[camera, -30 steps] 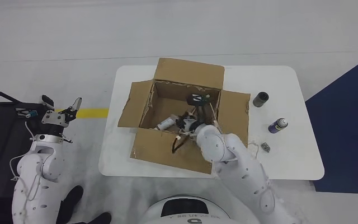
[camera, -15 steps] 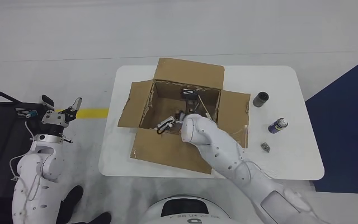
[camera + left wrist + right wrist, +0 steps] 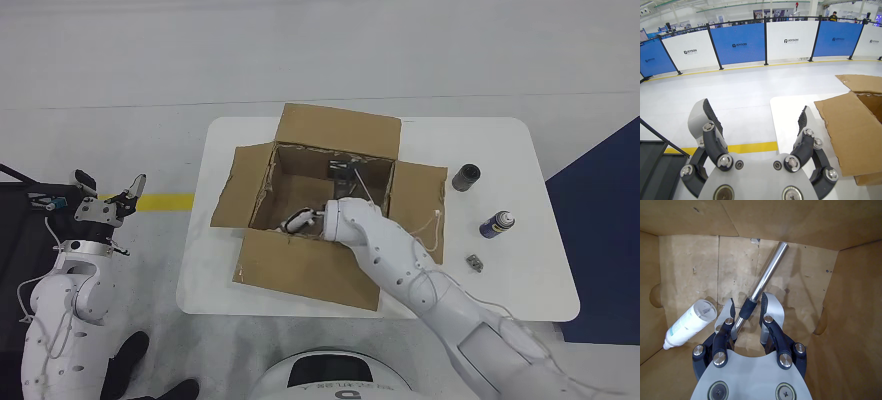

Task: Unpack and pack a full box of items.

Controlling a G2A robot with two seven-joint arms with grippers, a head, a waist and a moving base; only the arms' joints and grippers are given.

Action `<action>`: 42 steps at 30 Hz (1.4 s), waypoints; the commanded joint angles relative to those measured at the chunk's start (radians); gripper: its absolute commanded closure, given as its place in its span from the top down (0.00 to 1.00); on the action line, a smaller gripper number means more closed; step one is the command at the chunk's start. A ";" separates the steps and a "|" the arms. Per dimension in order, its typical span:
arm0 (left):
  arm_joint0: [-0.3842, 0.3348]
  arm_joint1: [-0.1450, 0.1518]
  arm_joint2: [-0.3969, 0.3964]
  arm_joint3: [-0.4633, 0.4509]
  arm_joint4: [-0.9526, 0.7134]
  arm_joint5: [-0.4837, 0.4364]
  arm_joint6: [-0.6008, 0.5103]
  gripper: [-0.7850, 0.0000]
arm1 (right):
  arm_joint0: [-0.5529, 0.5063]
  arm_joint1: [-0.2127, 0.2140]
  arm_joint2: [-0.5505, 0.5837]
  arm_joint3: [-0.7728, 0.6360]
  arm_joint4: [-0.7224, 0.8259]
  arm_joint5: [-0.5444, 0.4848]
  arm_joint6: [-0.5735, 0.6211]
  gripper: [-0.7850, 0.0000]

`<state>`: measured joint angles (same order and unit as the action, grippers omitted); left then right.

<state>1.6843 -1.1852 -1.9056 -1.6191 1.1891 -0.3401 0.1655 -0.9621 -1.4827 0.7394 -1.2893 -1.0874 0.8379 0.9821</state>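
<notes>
The cardboard box [image 3: 300, 262] stands open on the white table [image 3: 490, 290]. My right arm goes down into it. Inside, my right gripper [image 3: 747, 297] is open, one finger on each side of a shiny metal tube [image 3: 768, 266] at its black band [image 3: 747, 309], with small gaps on both sides. The tube lies slanted across the box floor toward a far corner. A white bottle [image 3: 689, 325] lies on its side beside the gripper. My left gripper [image 3: 755, 104] is open and holds nothing; it hangs off the table's left side over the floor [image 3: 110, 195].
On the table right of the box are a dark cylinder [image 3: 465, 177], a blue spray can [image 3: 496, 224] and a small grey piece [image 3: 474, 263]. The box flaps [image 3: 846, 132] spread outward. A black rack [image 3: 657, 157] stands beside the left arm.
My right arm has swung leftward and lower inside the box. The left arm has not moved.
</notes>
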 commanded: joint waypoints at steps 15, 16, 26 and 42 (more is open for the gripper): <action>0.000 0.000 0.000 0.000 0.000 0.000 0.000 1.00 | 0.024 -0.035 -0.012 0.094 -0.032 -0.029 0.029 0.00; 0.000 0.000 0.000 0.000 0.000 0.000 0.000 1.00 | 0.021 -0.036 -0.010 0.079 -0.038 -0.029 0.029 0.00; 0.000 0.000 0.000 0.000 0.000 0.000 0.000 1.00 | -0.147 0.007 0.116 -0.254 -0.080 -0.086 -0.004 0.00; 0.000 0.000 0.000 0.000 0.000 0.000 0.000 1.00 | -0.154 -0.007 0.116 -0.158 -0.107 -0.121 0.005 0.19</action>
<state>1.6843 -1.1852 -1.9056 -1.6191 1.1891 -0.3401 0.1655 -1.1225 -1.4858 0.8599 -1.4581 -1.1991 0.7148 0.9911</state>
